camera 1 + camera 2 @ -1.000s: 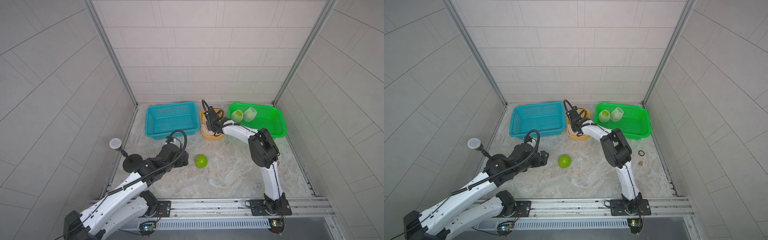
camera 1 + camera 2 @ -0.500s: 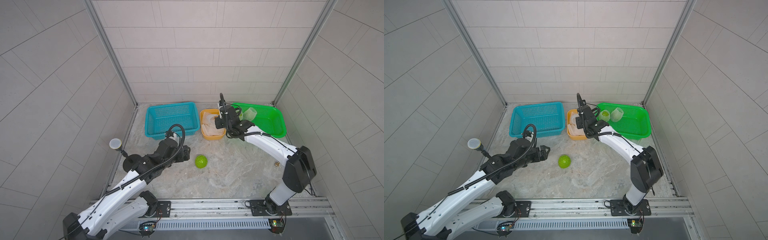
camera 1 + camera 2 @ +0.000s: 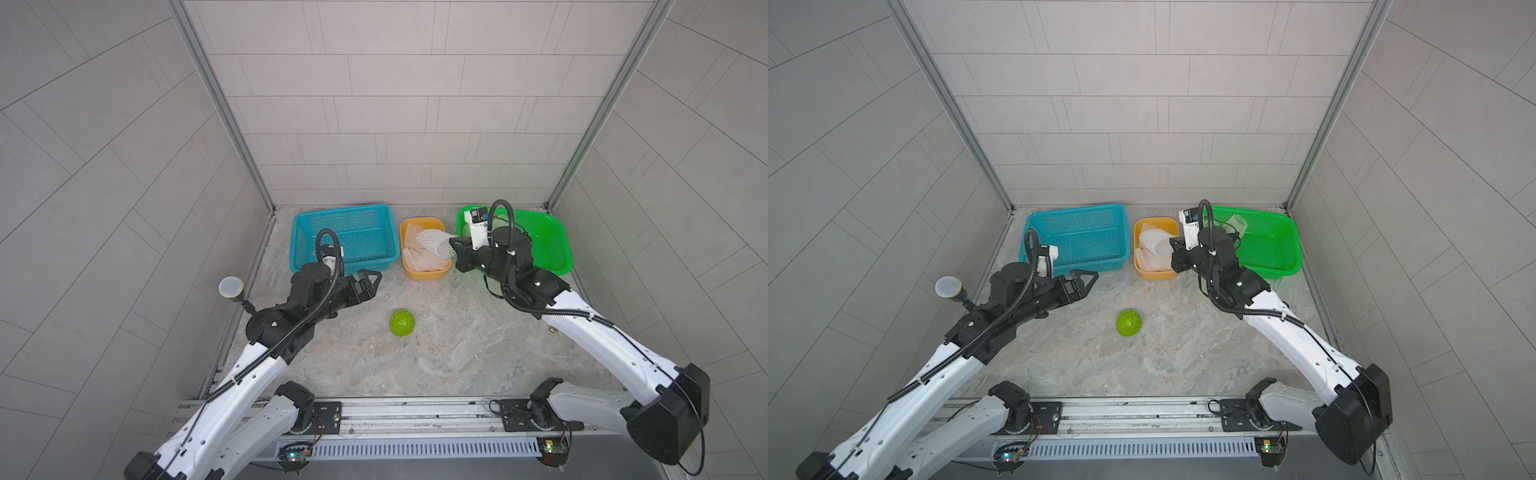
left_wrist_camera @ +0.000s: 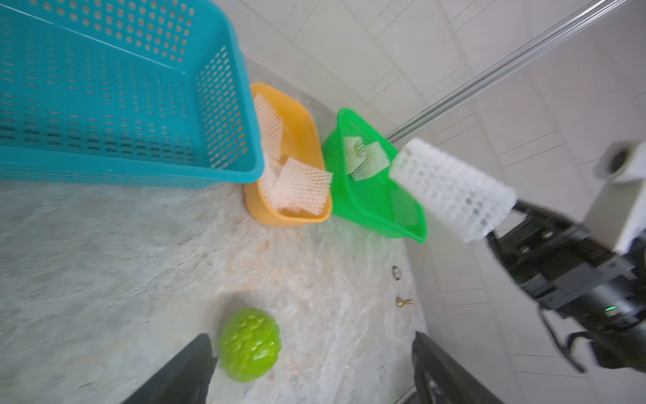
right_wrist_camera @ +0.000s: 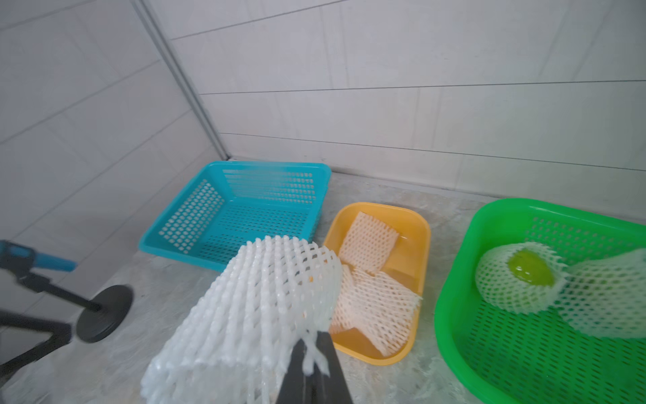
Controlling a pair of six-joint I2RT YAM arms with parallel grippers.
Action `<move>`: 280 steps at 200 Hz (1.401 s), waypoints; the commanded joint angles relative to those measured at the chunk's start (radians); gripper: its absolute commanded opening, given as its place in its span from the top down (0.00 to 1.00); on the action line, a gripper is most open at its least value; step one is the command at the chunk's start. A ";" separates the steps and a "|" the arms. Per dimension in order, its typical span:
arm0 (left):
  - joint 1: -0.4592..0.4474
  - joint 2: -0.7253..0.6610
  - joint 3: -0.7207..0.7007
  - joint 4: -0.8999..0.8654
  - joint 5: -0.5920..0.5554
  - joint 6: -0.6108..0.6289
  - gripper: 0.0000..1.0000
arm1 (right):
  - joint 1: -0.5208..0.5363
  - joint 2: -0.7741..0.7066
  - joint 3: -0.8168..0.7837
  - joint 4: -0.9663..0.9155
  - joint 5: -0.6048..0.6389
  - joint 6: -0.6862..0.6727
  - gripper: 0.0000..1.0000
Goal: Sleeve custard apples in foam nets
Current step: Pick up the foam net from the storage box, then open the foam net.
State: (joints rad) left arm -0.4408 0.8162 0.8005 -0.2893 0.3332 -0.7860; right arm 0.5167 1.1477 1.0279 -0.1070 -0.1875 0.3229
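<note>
White foam net (image 5: 251,314) hanging off the right gripper (image 5: 313,353), look: those fingers are pinched tight on one edge of the mesh. The tube juts out over the yellow tub (image 3: 424,274), on the side toward the green basket (image 3: 555,249). Spare nets (image 3: 419,259) lie flat in the tub. One sleeved apple and another net sit together in the green basket, plain to see from the right wrist.

Over to the left gripper (image 3: 374,284): jaws spread wide, nothing between them. It's poised just off the front corner of the blue basket (image 3: 345,261) and aimed at the middle of the floor (image 3: 457,345). The bare apple (image 3: 402,323) lies there on the stone, near that gripper but not touching it, well apart from all three containers. Plenty of open stone around it on every side. The containers line the back wall (image 3: 395,166), side by side. A stand (image 3: 231,287) with a round head rises at the left edge, close by the left arm (image 3: 266,357).
</note>
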 commanded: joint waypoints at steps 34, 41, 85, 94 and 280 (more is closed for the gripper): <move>0.086 0.015 -0.078 0.360 0.316 -0.205 0.09 | 0.000 -0.127 -0.118 0.067 -0.413 -0.059 1.00; 0.086 0.019 -0.080 0.363 0.326 -0.209 0.10 | 0.001 -0.139 -0.128 0.070 -0.439 -0.071 1.00; 0.084 0.068 -0.084 0.397 0.450 -0.221 0.18 | 0.018 -0.166 -0.149 0.061 -0.507 -0.122 1.00; 0.083 0.087 -0.091 0.419 0.487 -0.239 0.20 | 0.028 -0.163 -0.145 0.057 -0.511 -0.133 1.00; 0.019 0.164 -0.134 0.549 0.624 -0.320 0.59 | 0.141 -0.121 -0.069 -0.095 -0.262 -0.292 1.00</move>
State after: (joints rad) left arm -0.4179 0.9840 0.6643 0.2386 0.9409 -1.1301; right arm 0.6498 1.0359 0.9279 -0.1596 -0.4908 0.0845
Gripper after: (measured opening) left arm 0.442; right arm 0.040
